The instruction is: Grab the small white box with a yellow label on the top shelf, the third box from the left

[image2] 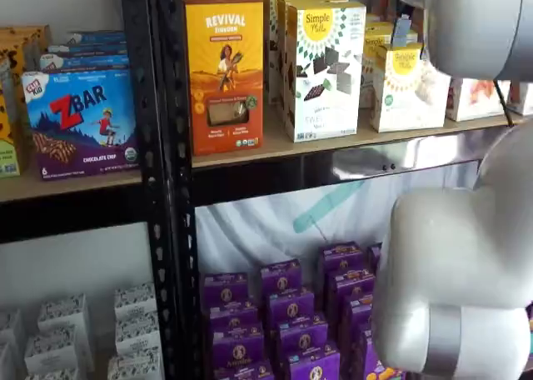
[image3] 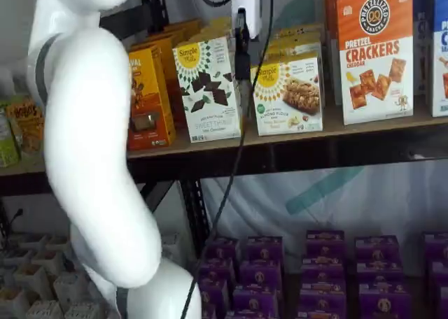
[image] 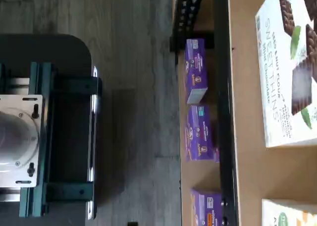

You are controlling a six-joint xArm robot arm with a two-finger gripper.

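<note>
Hanging gripper (image3: 242, 46): seen in a shelf view at the upper middle of the frame, coming down from the top edge. One black finger shows side-on below a white body.
Jaws: spread apart with no box between them; the side-on sight hides the gap itself.
Small white box (image3: 288, 95): upright on the top shelf (image3: 364, 133), just right of centre in the frame. It has a yellow sunburst circle and a nut bar picture on its front. In both shelf views it stands just right of the tall white box (image3: 208, 88). Its other sighting is at the upper right (image2: 405, 88), partly behind the arm (image2: 454, 272).
Finger and boxes: the black finger hangs in front of the gap between the tall white box and the small white box. Whether it touches either I cannot tell.
Tall white box: dark chocolate squares on its front (image2: 325, 72). In the wrist view it lies on the tan board (image: 292, 67).
Orange box (image2: 225, 72): left of the tall white box, at the rack's black post.
Pretzel cracker box (image3: 374, 53): right of the small white box, upper right of the frame, taller than it.
Cable (image3: 231, 172): runs from the gripper down the middle of the frame, crossing the shelf's front edge.
Arm: white and bulky, filling the left side of one shelf view (image3: 91, 158) and the lower right of the other.
Purple boxes (image3: 315, 263): in rows on the tier below, along the lower part of both shelf views (image2: 283, 313).
Wrist view: a dark mount (image: 44, 127) with teal brackets over grey floor, well apart from the rack.
</note>
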